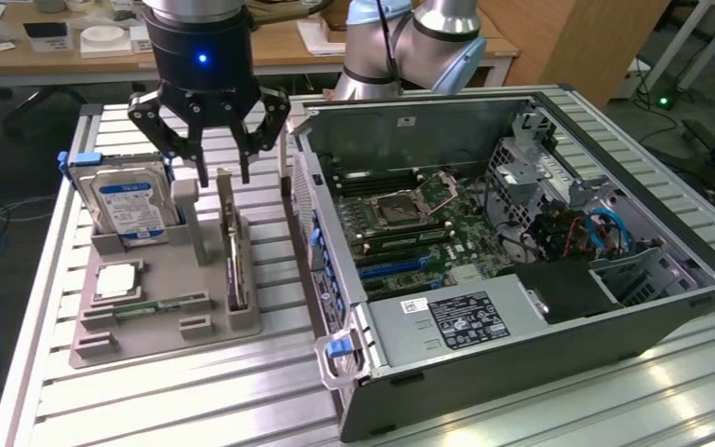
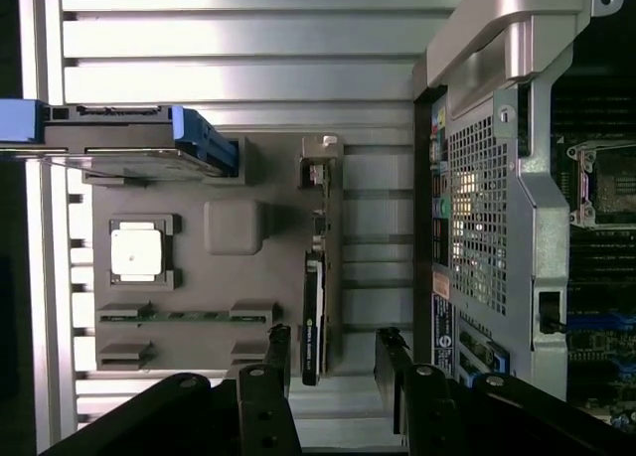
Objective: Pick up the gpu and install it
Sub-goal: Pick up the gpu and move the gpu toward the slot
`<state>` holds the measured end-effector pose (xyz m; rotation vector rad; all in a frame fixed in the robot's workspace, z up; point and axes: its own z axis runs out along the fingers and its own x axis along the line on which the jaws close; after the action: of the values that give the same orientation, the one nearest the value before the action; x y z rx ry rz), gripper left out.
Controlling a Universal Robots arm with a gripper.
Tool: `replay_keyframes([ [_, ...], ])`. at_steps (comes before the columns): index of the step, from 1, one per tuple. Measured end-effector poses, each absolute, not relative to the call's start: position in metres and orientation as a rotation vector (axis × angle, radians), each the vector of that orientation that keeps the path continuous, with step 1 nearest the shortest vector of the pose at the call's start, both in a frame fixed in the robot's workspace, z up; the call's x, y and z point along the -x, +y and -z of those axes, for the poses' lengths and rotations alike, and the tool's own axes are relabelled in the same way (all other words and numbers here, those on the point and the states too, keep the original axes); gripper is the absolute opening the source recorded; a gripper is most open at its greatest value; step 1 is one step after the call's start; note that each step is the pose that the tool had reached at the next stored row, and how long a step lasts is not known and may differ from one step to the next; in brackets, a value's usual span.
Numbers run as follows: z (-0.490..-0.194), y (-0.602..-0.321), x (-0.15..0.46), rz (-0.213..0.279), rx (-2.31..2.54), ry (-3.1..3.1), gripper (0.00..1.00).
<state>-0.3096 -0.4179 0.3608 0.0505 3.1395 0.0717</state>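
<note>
The gpu [image 1: 235,265] is a thin dark card standing on edge in a slot of the grey holder [image 1: 209,321], on the aluminium table beside the open computer case [image 1: 655,307]. My gripper [image 1: 223,173] hangs just above the card's far end. It is open, with one finger on each side of the card's top edge and nothing gripped. From the wrist, the gpu [image 2: 312,312] appears edge on. It lies between the two black fingers [image 2: 279,349] of the gripper [image 2: 335,362], closer to one of them.
The holder also carries a hard drive [image 1: 128,205] with a blue-white label, a square processor [image 1: 119,279] and a green memory stick [image 1: 159,305]. The case's motherboard [image 1: 408,223] lies exposed, with blue slots [image 1: 389,265] near its wall. The case wall [image 2: 487,208] stands close beside the holder.
</note>
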Motion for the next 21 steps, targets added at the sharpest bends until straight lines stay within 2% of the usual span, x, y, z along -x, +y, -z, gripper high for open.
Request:
replay_keyframes([
  [10,-0.3560,-0.4184,0.3095,-0.111,-0.054,3.139,0.47],
  [21,-0.3508,-0.4206,0.3095,-0.189,-0.056,3.136,0.47],
])
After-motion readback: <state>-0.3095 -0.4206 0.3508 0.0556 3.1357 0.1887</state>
